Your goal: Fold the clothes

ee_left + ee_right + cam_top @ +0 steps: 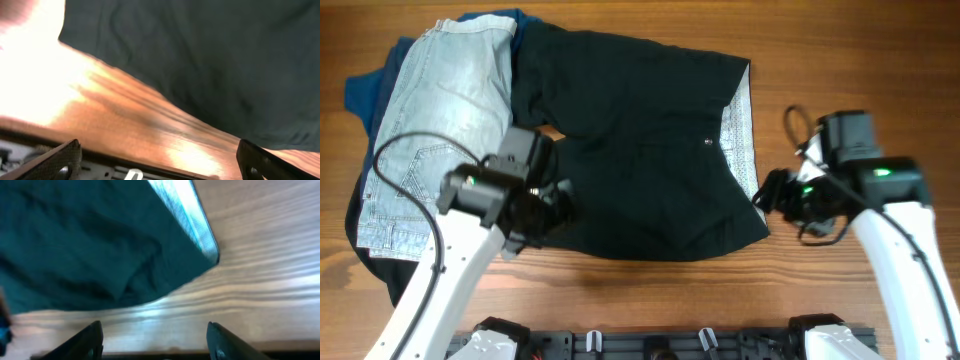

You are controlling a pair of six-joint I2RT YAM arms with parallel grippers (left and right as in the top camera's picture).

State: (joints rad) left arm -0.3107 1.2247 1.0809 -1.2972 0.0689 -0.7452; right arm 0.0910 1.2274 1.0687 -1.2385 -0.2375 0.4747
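Overhead: black shorts (pixel 640 140) spread flat mid-worktop (pixel 880 60), waistband toward my right. Denim shorts (pixel 440 110) over blue top (pixel 365 95) at left. Left hand (pixel 555 205) wide, empty, at shorts' near-left hem. Right hand (pixel 770 195) parted, empty, beside waistband corner.

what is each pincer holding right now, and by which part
Nothing is held. The left pincer and right pincer both stand open and empty, at the edge of the black shorts.

Looked like robotics lab: wood-grain bench (pixel 840 60), white left arm (pixel 450 270) and right arm (pixel 910 260) rising from black rail (pixel 660 345) at front edge, loose black cable (pixel 377 160) looping above clothes (pixel 630 130) spread flat.
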